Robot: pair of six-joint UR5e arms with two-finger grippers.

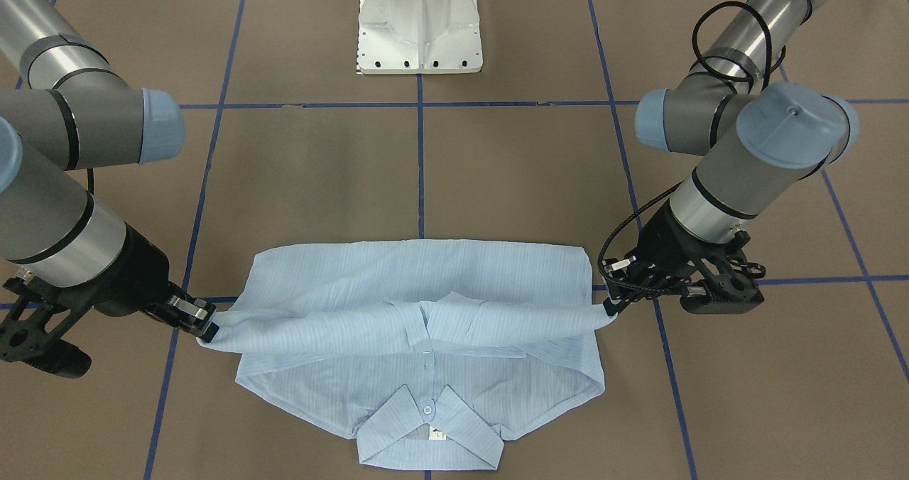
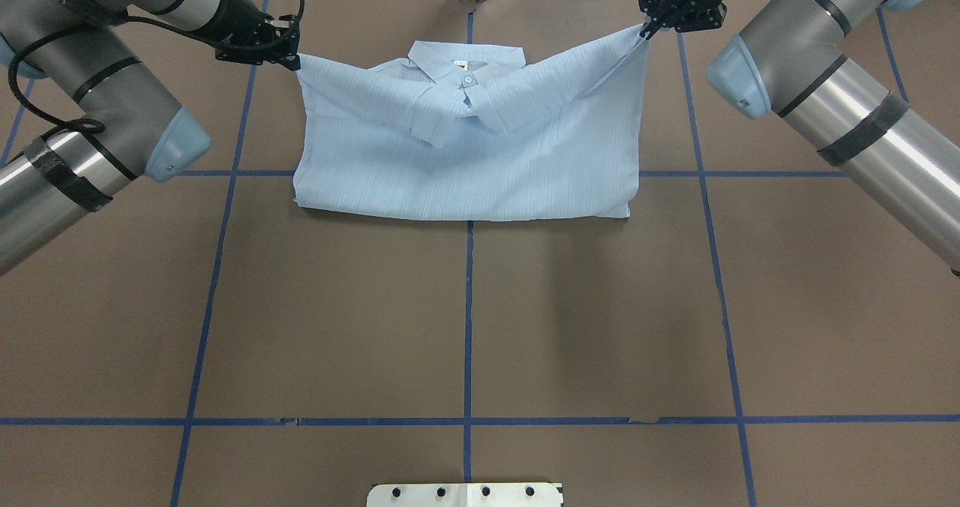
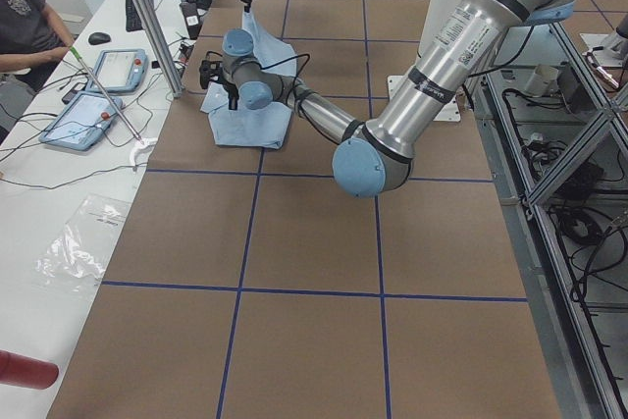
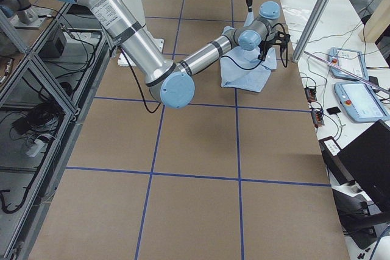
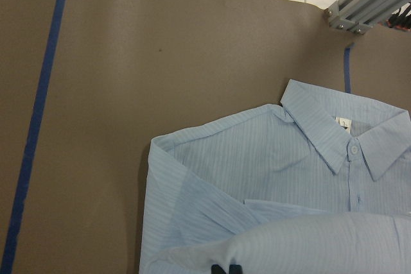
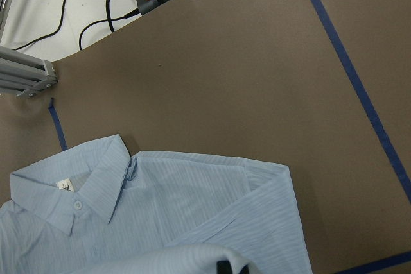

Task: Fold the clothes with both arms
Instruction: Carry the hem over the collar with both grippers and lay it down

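Observation:
The light blue striped shirt (image 2: 465, 162) lies at the far side of the table, its collar (image 2: 465, 61) pointing away from the robot's base. A folded-over layer of it (image 1: 426, 281) is stretched between the two arms, a little above the chest. My left gripper (image 2: 291, 60) (image 1: 609, 308) is shut on that layer's left corner. My right gripper (image 2: 646, 31) (image 1: 207, 331) is shut on the opposite corner, held slightly higher. Each wrist view shows the collar and neck label (image 5: 342, 122) (image 6: 63, 185) below, with held cloth (image 5: 308, 242) (image 6: 173, 258) at the bottom edge.
The white pedestal base (image 1: 419, 25) stands at the robot's side of the brown table (image 2: 465, 304), which carries blue tape lines. Beyond the far edge are an aluminium post (image 3: 147, 26), cables, tablets (image 3: 83, 115) and a seated person (image 3: 25, 17).

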